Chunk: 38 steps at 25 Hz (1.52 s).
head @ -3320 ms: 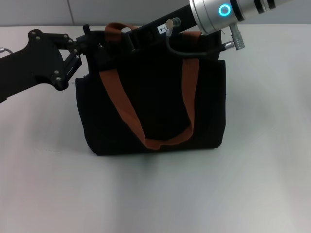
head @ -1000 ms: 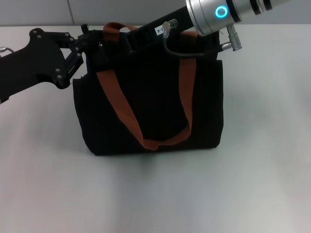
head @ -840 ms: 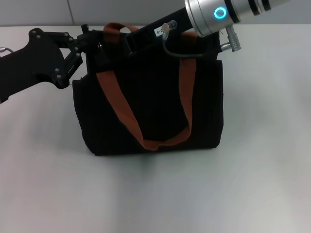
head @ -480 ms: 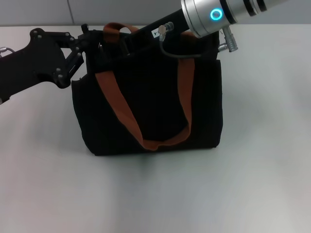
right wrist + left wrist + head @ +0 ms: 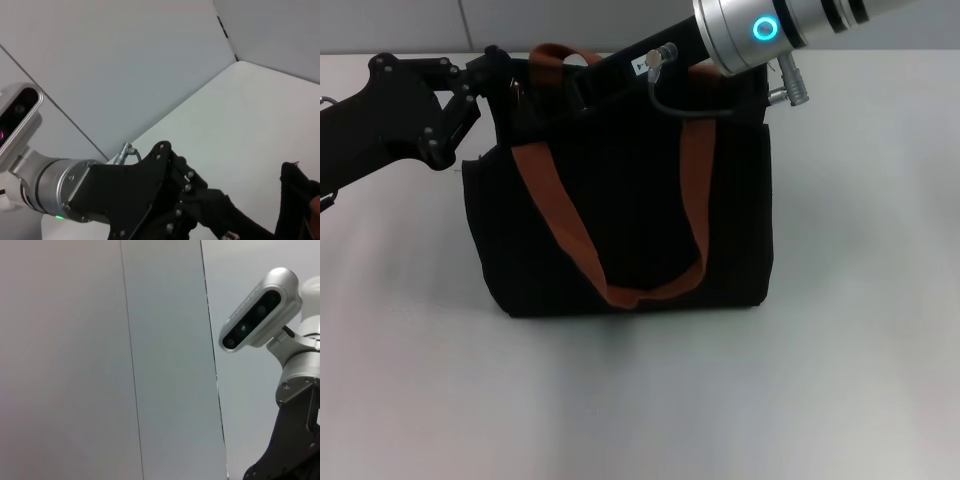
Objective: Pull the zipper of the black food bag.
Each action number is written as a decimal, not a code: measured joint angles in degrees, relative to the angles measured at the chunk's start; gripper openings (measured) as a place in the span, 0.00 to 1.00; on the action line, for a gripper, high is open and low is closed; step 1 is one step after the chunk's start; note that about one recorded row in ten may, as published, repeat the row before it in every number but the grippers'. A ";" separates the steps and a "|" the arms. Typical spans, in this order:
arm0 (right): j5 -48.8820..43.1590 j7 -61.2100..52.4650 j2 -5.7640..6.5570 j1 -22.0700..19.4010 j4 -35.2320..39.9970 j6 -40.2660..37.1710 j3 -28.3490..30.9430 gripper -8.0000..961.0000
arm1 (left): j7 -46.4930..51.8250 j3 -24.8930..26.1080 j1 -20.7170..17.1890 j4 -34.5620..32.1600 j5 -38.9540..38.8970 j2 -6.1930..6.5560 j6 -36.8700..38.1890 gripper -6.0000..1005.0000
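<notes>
Black food bag (image 5: pixel 620 215) upright on the table (image 5: pixel 860 300). Left gripper (image 5: pixel 505 85) at its top left corner, right gripper (image 5: pixel 582 82) over the top edge (zipper hidden). Finger positions: cannot tell, probably left closed, right partly open.

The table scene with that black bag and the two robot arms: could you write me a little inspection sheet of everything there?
Surface: plain white table.
Job's things: black food bag stands upright, one orange-brown strap hanging down its front; zipper hidden.
Clutter: nothing seen.
Grippers: left pincer at the bag's top left corner; right pincer reaches over the top edge near the other strap; fingers hidden on both.
Cables: short black cable looping off the right arm.
Surroundings: pale panelled wall.
</notes>
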State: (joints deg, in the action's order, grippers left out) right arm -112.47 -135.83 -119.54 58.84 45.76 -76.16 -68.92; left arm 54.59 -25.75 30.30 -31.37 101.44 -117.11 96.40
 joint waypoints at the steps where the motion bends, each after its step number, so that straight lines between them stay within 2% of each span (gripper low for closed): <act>1: 0.00 0.00 0.00 0.00 0.00 0.00 0.00 0.27 | 0.00 0.00 0.00 0.00 0.00 0.00 0.00 0.03; 4: 0.04 0.13 0.00 0.16 0.02 0.47 -0.15 0.34 | 0.57 0.00 -0.01 0.00 -0.04 0.02 0.20 0.03; 26: 0.02 0.82 -0.06 1.06 0.12 3.14 -2.47 0.30 | 1.84 -0.06 0.37 0.08 -0.06 -0.13 -0.54 0.03; 28: 0.00 0.83 -0.07 0.90 0.14 3.46 -2.48 0.09 | 1.88 -0.05 0.29 0.08 -0.05 -0.13 -0.57 0.03; 38: 0.08 0.82 -0.09 -0.52 2.21 2.57 -2.48 0.03 | 2.00 0.00 -0.19 0.08 -0.02 0.00 -0.95 0.03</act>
State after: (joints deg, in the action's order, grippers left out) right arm -112.39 -135.01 -119.62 58.32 47.98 -73.59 -71.40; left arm 56.59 -25.75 30.11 -31.29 101.43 -117.11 95.45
